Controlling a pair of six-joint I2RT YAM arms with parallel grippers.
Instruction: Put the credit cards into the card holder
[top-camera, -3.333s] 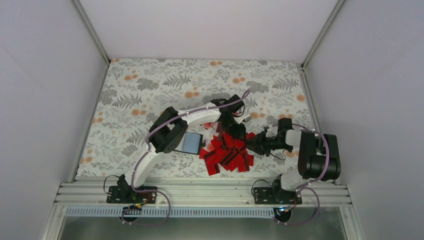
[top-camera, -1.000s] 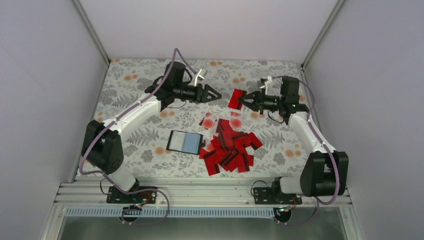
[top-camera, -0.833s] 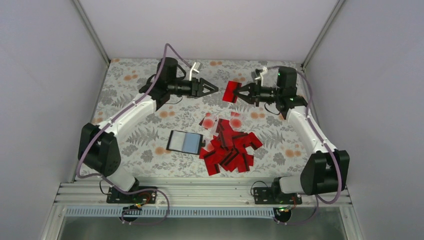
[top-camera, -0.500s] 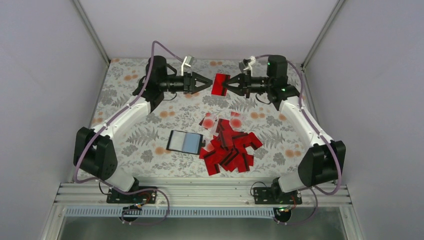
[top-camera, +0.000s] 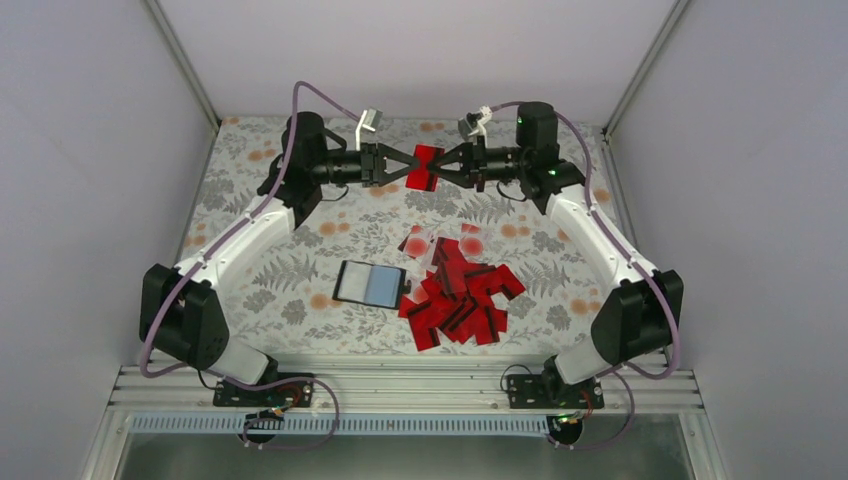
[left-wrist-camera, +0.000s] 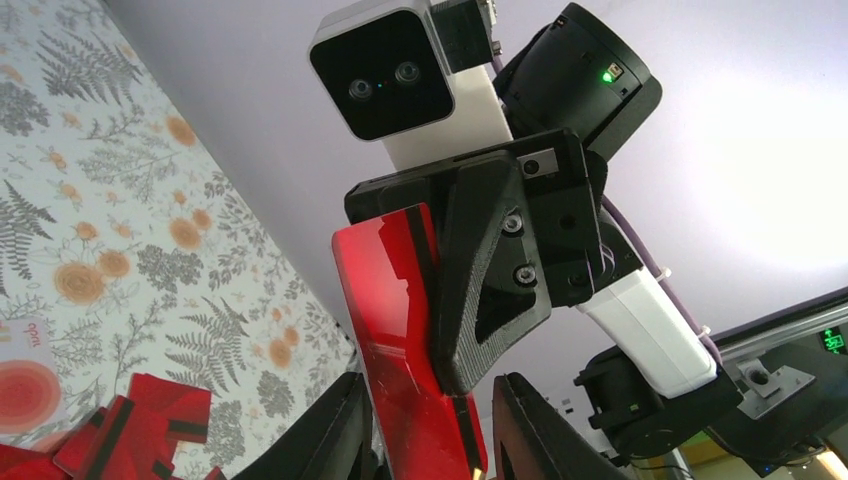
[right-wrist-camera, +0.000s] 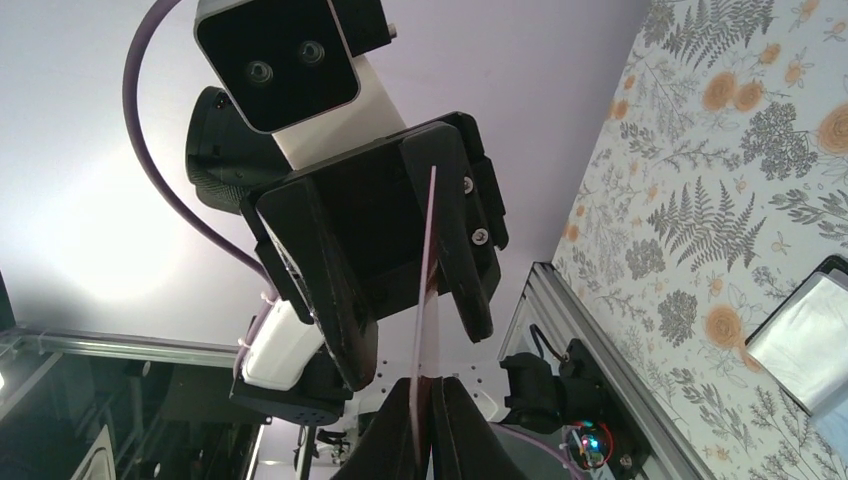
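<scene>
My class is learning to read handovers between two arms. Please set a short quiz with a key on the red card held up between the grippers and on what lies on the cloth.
1. In one line: how does the left gripper stand in relation to the raised credit card?
2. Which one has that card clamped? A. the left gripper B. the right gripper C. neither
3. True or false: the card holder lies open on the cloth, beside the heap of credit cards.

Key
1. Its open jaws straddle the card's free end and have not yet clamped it.
2. B
3. True
</scene>
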